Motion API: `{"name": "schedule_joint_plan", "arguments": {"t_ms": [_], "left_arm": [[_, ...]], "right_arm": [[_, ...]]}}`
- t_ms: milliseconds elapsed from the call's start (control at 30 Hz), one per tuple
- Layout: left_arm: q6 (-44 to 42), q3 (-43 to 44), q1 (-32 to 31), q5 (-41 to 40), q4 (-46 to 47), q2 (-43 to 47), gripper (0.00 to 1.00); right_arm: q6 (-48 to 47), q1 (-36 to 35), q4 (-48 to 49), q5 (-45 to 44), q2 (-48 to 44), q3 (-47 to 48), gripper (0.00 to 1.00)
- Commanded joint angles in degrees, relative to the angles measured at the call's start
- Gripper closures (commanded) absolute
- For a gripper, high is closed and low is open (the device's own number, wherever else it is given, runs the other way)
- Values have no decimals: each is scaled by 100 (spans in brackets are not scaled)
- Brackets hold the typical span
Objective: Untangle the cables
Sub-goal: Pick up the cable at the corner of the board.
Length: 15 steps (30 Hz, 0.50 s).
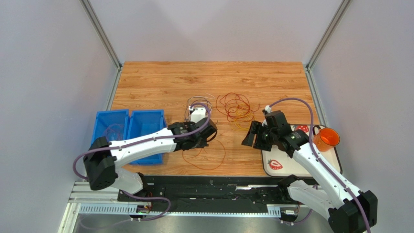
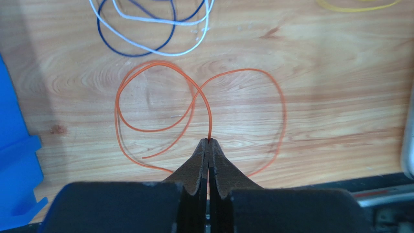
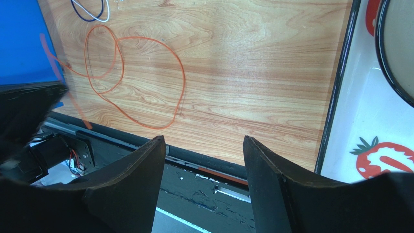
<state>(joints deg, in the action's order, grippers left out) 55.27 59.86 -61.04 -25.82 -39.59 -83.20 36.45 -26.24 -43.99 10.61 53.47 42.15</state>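
Wood table point(image 1: 160, 82), left claw point(image 2: 209, 141) pinching orange cable point(image 2: 243, 70)

Reaches rightward with the left arm point(image 1: 141, 143), forearm low and nearly level. Pinches a red-orange cable point(image 2: 210, 124) at the very tips of the left gripper point(image 2: 209, 141), jaws pressed flat together. Bends the right arm point(image 1: 320, 167) up from its base and leftward, wrist angled toward the middle. Holds the right gripper point(image 3: 204, 143) spread wide, fingers point(image 3: 146, 165) well apart, aimed left and downward.

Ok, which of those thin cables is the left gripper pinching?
The looped thin orange cable, clamped in the left gripper; the white cable and dark blue cable lie beyond, untouched.
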Motion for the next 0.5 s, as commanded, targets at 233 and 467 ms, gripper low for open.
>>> {"name": "schedule_joint_plan", "arguments": {"t_ms": [233,467], "left_arm": [[-1025,939,-22,-309,-1050,1262,100],[-1143,1679,4,-556,-2069,1034,100]], "right_arm": [[73,-48,118,46,-206,74,36],[99,-74,224,169,-170,109,36]]}}
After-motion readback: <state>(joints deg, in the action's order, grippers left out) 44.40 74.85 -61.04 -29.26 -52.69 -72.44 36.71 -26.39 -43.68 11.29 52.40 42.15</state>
